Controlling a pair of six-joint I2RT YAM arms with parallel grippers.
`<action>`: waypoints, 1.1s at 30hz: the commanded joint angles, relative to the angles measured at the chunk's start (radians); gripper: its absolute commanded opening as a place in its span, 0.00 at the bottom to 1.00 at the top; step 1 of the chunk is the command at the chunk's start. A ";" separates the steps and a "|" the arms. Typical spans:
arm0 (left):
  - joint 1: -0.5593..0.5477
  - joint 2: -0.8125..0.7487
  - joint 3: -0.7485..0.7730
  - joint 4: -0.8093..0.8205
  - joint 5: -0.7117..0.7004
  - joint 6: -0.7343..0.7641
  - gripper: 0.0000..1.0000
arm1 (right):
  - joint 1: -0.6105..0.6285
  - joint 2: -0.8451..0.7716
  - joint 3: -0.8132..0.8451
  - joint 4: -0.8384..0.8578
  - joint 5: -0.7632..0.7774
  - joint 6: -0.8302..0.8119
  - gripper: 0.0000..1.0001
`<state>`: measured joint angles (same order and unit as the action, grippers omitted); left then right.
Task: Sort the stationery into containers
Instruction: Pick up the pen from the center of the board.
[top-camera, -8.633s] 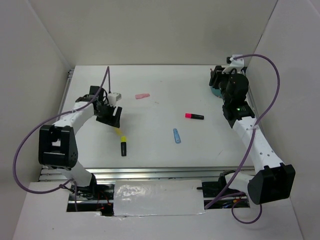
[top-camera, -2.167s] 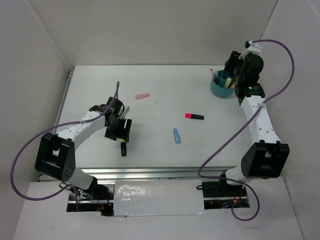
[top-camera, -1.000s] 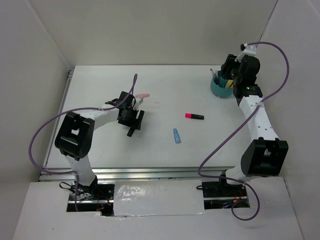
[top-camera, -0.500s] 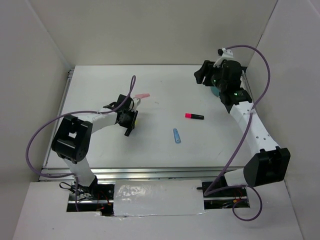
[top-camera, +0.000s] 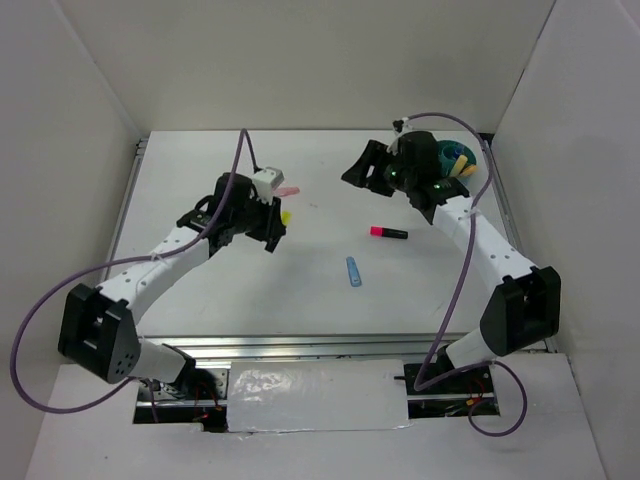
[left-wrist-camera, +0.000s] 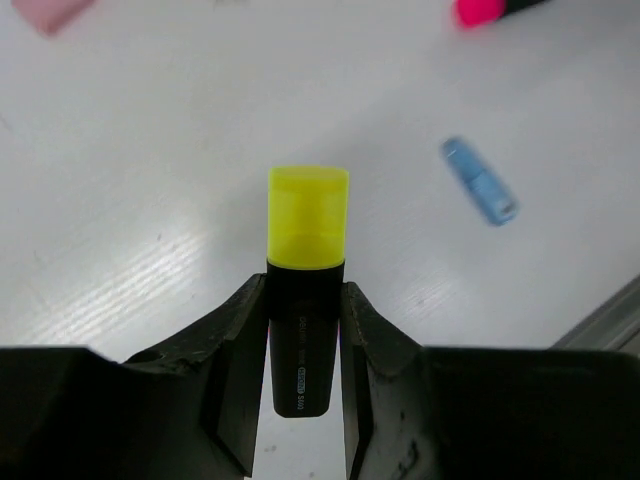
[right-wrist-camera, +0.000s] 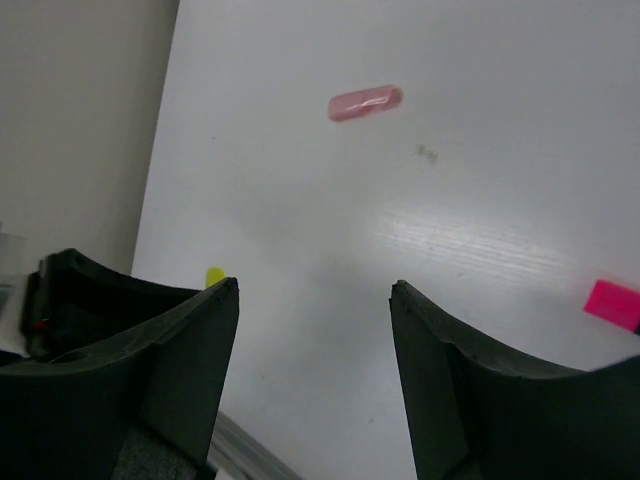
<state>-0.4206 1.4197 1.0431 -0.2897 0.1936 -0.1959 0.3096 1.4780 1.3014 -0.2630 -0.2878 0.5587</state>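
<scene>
My left gripper (top-camera: 276, 222) is shut on a black highlighter with a yellow cap (left-wrist-camera: 307, 230) and holds it above the table; its jaws pinch the black barrel, cap pointing forward. My right gripper (top-camera: 358, 172) is open and empty (right-wrist-camera: 315, 290), raised left of the teal organiser cup (top-camera: 457, 156), which holds several pens and is partly hidden by the arm. A pink-black marker (top-camera: 388, 233), a blue pen (top-camera: 354, 271) and a pink eraser (top-camera: 291, 190) lie on the white table. The eraser also shows in the right wrist view (right-wrist-camera: 365, 102).
White walls close in the table at the back and both sides. A metal rail (top-camera: 300, 345) runs along the near edge. In the left wrist view the blue pen (left-wrist-camera: 480, 181) and the pink marker tip (left-wrist-camera: 478, 9) lie ahead to the right.
My left gripper closed on the yellow highlighter, lifted it and carried it toward the far right. My right arm swung left, away from the cup, out over the table.
</scene>
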 joint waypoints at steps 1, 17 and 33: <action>-0.040 -0.068 0.076 0.032 0.058 -0.056 0.20 | 0.058 0.014 0.047 0.028 -0.086 0.092 0.70; -0.132 -0.059 0.210 -0.019 0.064 -0.106 0.19 | 0.192 0.074 0.049 0.111 -0.274 0.087 0.68; -0.132 -0.059 0.230 -0.017 0.056 -0.105 0.17 | 0.218 0.068 0.027 0.119 -0.317 0.066 0.27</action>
<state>-0.5468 1.3598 1.2308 -0.3386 0.2405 -0.2920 0.5209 1.5475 1.3182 -0.1944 -0.5644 0.6228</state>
